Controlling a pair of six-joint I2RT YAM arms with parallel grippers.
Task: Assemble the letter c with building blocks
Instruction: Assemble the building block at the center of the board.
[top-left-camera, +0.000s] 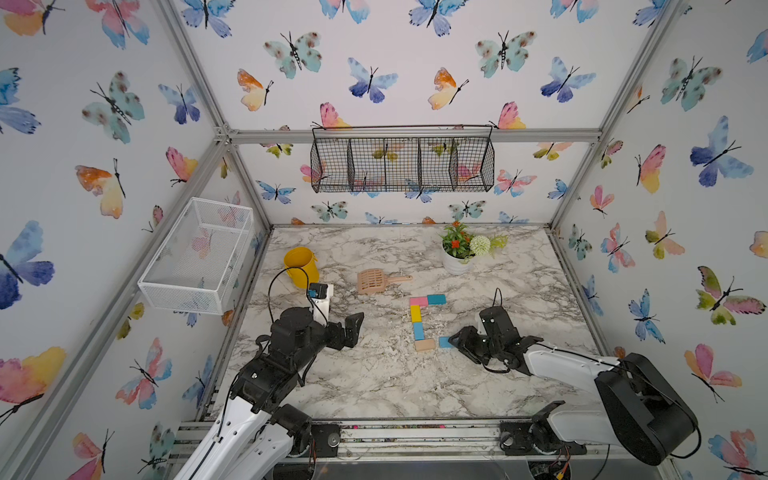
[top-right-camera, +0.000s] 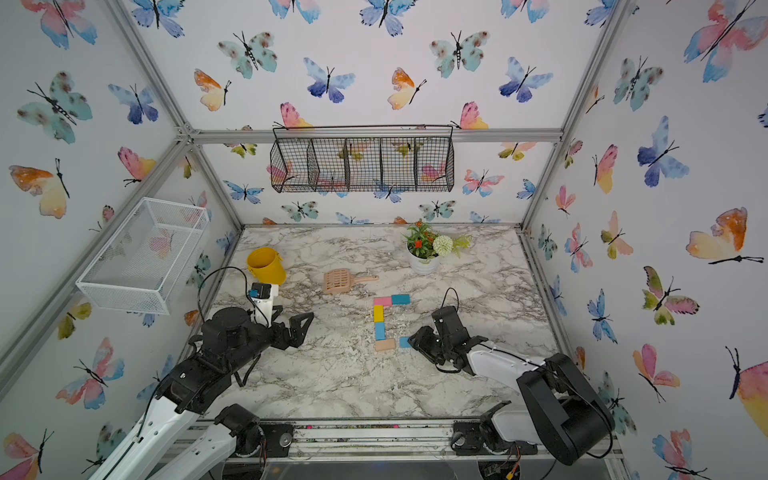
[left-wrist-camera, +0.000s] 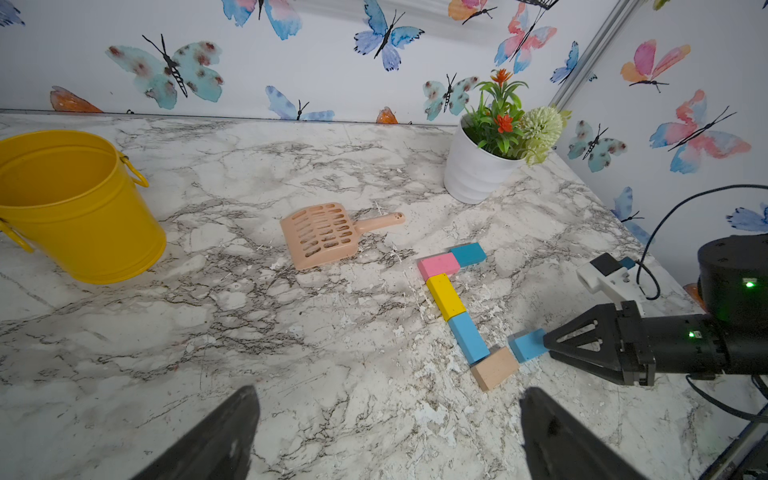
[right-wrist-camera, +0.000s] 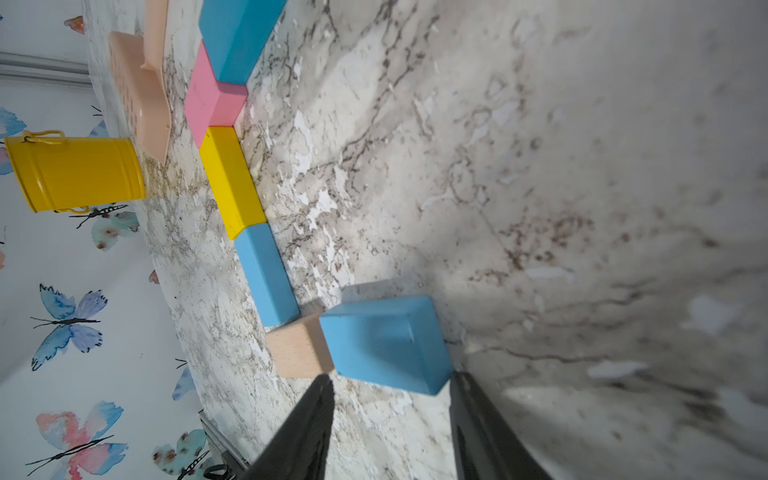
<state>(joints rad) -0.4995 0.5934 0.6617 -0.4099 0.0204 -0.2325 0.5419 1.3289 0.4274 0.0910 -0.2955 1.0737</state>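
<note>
The building blocks lie on the marble table (top-left-camera: 374, 374) as a squared letter c (top-left-camera: 419, 320). A teal block (top-left-camera: 436, 299) and a pink block (top-left-camera: 418, 301) make the far arm. The yellow block (top-left-camera: 415, 313) and a light blue block (top-left-camera: 418, 331) form the spine. A tan block (top-left-camera: 424, 344) sits at the near corner. The second light blue block (right-wrist-camera: 386, 340) lies flat beside the tan one. My right gripper (right-wrist-camera: 390, 376) is open, its tips flanking that block's near end. My left gripper (left-wrist-camera: 390, 392) hangs wide open over bare marble, left of the blocks.
A peach slotted scoop (top-left-camera: 376, 280) lies beyond the blocks. A yellow bucket (top-left-camera: 301, 266) stands at the far left and a white flower pot (top-left-camera: 457, 259) at the far right. A white mesh basket (top-left-camera: 199, 253) hangs on the left wall, a black wire basket (top-left-camera: 403, 164) on the back wall.
</note>
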